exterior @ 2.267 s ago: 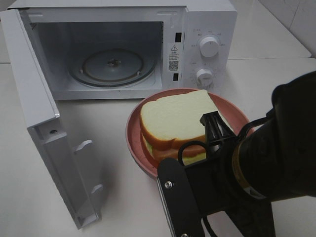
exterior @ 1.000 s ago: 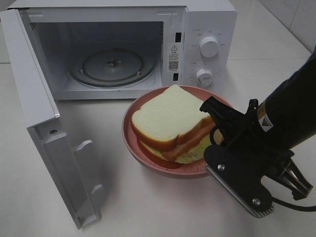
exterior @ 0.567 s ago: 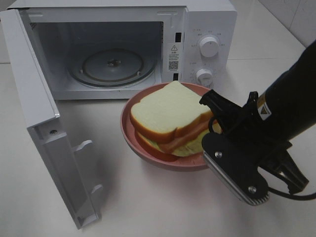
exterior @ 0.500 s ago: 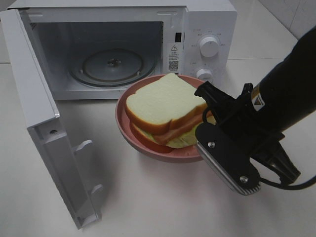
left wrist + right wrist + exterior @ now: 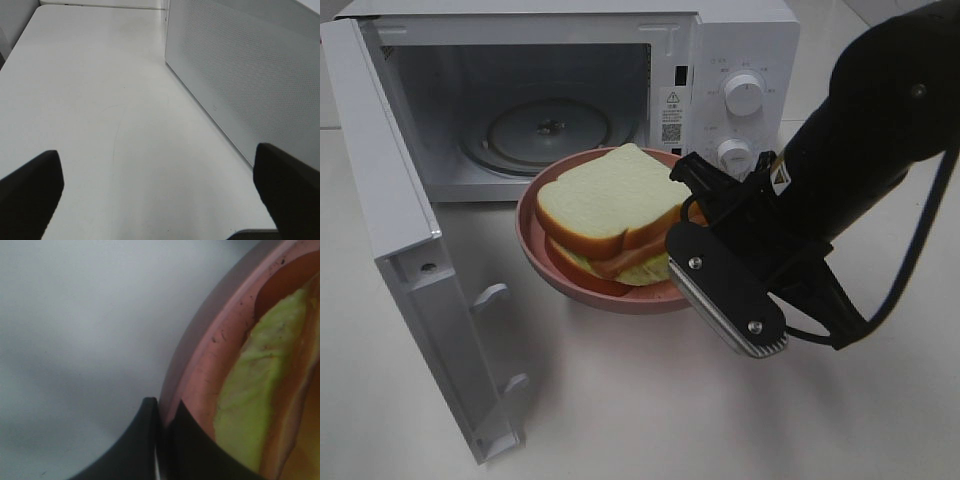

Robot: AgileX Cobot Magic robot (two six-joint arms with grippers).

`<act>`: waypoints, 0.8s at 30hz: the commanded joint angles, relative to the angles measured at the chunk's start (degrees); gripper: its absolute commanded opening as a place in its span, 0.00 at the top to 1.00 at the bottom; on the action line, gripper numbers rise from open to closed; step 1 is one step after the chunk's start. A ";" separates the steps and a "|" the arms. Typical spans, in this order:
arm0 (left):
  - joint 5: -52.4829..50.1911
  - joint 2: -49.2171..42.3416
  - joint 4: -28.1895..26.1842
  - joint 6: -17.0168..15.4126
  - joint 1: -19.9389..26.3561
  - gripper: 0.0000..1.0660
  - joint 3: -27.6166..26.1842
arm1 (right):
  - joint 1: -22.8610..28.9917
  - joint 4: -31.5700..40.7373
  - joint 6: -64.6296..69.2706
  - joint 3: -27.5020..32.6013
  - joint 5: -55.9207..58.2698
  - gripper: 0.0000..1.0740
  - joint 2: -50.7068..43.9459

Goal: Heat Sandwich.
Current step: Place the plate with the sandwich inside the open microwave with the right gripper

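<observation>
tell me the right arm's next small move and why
Probably carry the plate forward into the open microwave, onto the turntable: the right gripper has fingers shut on the rim, the sandwich sits on it, and it is just outside the cavity mouth.

You will find no legible words: the microwave [image 5: 740, 40] bears a warning-triangle sticker [image 5: 671, 112] with a QR code, and the print around its dials [image 5: 743, 93] is too small to read.

My matte-black right gripper [image 5: 164, 407] wears a black slab [image 5: 725, 290] with two silver screws and a ribbed grey edge. A thin black cable [image 5: 918, 240] loops off my bulky black arm [image 5: 880, 110], tiny yellow-white sticker [image 5: 782, 175] too.
</observation>
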 commanded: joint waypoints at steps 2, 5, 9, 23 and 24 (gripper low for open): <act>-0.57 -1.09 -0.63 -0.23 -0.29 0.08 0.17 | -0.11 1.09 -1.15 -3.38 -1.49 1.00 2.46; -0.57 -1.09 -0.63 -0.23 -0.29 0.08 0.17 | -0.11 2.01 -1.89 -4.53 -1.49 1.00 3.50; -0.57 -1.09 -0.63 -0.23 -0.29 0.08 0.17 | -0.11 3.21 -2.64 -8.37 -1.43 1.00 6.82; -0.57 -1.09 -0.63 -0.23 -0.29 0.08 0.17 | -0.11 3.09 -2.69 -16.50 -1.20 1.00 13.75; -0.57 -1.09 -0.63 -0.23 -0.29 0.08 0.17 | -0.11 3.09 -2.69 -17.07 -1.20 1.00 14.21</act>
